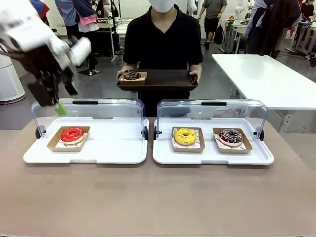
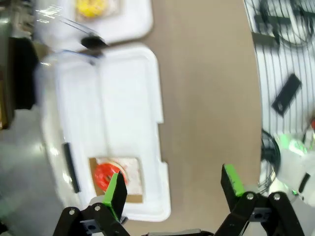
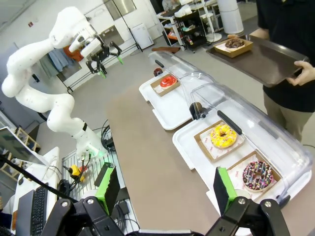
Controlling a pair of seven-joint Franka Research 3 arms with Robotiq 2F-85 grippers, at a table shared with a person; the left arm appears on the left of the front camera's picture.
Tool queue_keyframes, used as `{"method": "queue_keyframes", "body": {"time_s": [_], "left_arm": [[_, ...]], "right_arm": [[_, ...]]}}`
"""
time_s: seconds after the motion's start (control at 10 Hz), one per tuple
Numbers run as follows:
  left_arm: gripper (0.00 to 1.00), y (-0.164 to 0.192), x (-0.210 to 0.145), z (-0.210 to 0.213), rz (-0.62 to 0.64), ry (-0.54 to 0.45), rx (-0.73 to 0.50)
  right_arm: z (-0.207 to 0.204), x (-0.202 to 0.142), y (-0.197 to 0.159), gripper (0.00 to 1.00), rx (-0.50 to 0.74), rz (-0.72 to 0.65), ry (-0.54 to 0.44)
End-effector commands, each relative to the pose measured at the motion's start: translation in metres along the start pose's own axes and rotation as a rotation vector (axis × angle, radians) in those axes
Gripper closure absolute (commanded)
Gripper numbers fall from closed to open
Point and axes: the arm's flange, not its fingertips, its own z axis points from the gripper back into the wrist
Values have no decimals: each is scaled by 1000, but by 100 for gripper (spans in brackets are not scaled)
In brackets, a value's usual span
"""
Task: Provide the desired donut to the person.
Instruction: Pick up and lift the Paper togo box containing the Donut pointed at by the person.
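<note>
Though blurry frontally, left fingers [image 2: 116,191] apart.

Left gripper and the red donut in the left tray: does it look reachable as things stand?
Probably yes. The left gripper hangs open above the left tray, the clear lid is swung back behind it, and the red donut lies uncovered with nothing over it.

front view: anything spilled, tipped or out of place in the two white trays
Nothing stands out. The red glazed donut, yellow sprinkled donut and chocolate sprinkled donut each sit flat and intact; the left clear domed lid and right clear domed lid stand open.
</note>
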Motion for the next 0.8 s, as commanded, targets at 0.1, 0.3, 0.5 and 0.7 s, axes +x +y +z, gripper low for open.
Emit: {"method": "queue_keyframes", "body": {"time_s": [0.1,0.3,0.5,0.7], "left_arm": [[0,-5,-87,41,161,-647,151],[0,-22,-161,49,197,-803,161],[0,-36,-233,45,322,-893,86],[0,-38,-267,41,360,-884,-52]], "right_arm": [[0,1,0,0,13,9,-12],[0,1,0,0,13,9,-12],[0,1,0,0,13,9,-12],[0,1,0,0,13,9,-12]]}}
